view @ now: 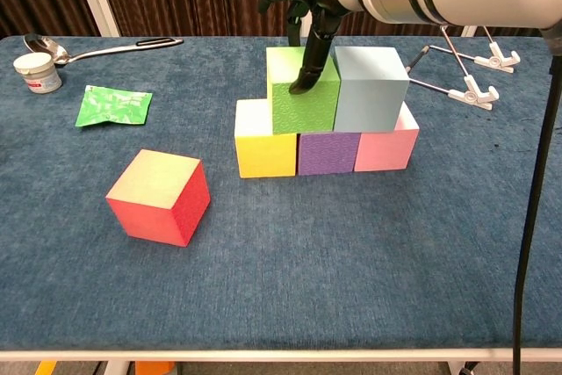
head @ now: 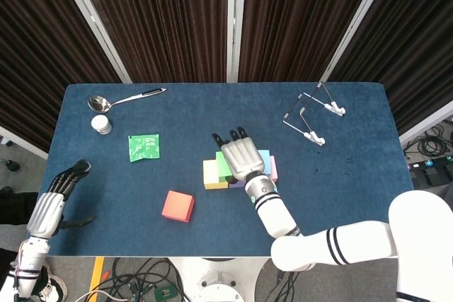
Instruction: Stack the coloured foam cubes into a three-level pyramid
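Already the pyramid stood two levels high near the middle of the table [head: 340, 175]: a yellow cube [view: 263, 147], a purple cube [view: 327, 152] and a pink cube [view: 386, 147] touched in a row, with a green cube [view: 300, 98] and a light blue cube [view: 371, 87] side by side on top. The right hand [head: 241, 155] hung over this stack, its fingers [view: 312, 54] extended and apart, pointing toward the far edge, with the dark thumb against the front face of the green cube; it held that cube. From above, the hand covered most of the upper level, so only slivers of green and blue showed beside it.

The red cube [view: 160, 197] sat alone, well apart from the stack, toward the near-left part of the table. The left hand [head: 56, 199] rested off the near-left corner, fingers loosely curled and apart, holding nothing.

Other things lay around the edges. A green packet [head: 144, 147] lay flat to the left of the stack, between it and the left edge. A small white jar [head: 102, 124] stood near the far-left corner, with a metal ladle [head: 120, 99] just beyond it, its handle running along the far edge. A wire rack [head: 311, 114] with white feet sat toward the far-right corner, behind the pink cube in the chest view. Nothing lay between the red cube and the stack.
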Robot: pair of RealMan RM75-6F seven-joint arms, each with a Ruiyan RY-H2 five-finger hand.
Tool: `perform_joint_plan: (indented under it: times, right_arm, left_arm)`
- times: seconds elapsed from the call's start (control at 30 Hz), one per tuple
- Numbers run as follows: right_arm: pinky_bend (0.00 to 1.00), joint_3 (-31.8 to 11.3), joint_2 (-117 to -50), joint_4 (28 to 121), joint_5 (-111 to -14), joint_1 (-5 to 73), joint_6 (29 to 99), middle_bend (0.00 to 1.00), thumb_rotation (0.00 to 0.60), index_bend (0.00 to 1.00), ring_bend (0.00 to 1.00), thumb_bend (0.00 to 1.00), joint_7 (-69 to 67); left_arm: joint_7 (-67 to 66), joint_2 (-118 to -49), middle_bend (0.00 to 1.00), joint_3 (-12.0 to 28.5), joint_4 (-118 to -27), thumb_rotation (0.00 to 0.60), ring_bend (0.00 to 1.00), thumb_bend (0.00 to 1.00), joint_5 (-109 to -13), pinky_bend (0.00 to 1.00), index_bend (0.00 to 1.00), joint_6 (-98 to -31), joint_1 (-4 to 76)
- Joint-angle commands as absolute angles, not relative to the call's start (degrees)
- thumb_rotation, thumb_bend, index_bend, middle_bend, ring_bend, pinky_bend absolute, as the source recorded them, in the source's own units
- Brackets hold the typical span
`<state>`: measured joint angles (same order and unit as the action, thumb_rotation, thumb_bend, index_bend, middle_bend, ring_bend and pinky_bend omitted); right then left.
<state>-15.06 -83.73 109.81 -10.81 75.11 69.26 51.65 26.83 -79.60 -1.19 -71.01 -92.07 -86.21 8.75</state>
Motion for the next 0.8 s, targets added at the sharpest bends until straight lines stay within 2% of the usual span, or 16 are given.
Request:
perform_joint_plan:
  times: [0.03, 0.17, 0.37, 0.5, 0.8]
  right_arm:
    - [0.0, -15.06, -83.83, 109.8, -10.54, 75.16, 69.31, 0.55, 0.6, 0.0, 0.09, 0.1, 51.85]
    - [0.0, -15.28, -83.68, 110.02, -10.16, 75.05, 69.09, 0.51, 0.6, 0.0, 0.09, 0.1, 51.79]
    - [0.0, -15.47, -83.19, 110.22, -9.63, 74.87, 68.3, 0.22, 0.6, 0.0, 0.01, 0.06, 51.61]
    - [0.0, -15.54, -82.99, 110.23, -9.98, 74.65, 67.68, 0.07, 0.6, 0.0, 0.0, 0.04, 51.08]
    - [0.0, -15.48, -82.22, 110.8, -10.59, 74.34, 67.08, 0.01, 0.6, 0.0, 0.0, 0.03, 50.31]
  left_arm:
    - [26.84, -79.58, 0.09, -1.21, -71.06, 0.6, 0.0, 0.0, -92.11, 0.08, 0.15, -86.24, 8.74]
    - [26.91, -79.56, 0.09, -1.25, -70.98, 0.6, 0.0, 0.0, -92.1, 0.08, 0.15, -86.21, 8.72]
    - [26.81, -79.61, 0.09, -1.23, -71.0, 0.6, 0.0, 0.0, -92.11, 0.08, 0.15, -86.19, 8.75]
    - [26.82, -79.61, 0.09, -1.22, -71.0, 0.6, 0.0, 0.0, -92.12, 0.08, 0.15, -86.25, 8.73]
    - [26.84, -79.57, 0.09, -1.22, -71.03, 0.6, 0.0, 0.0, -92.17, 0.08, 0.15, -86.36, 8.69]
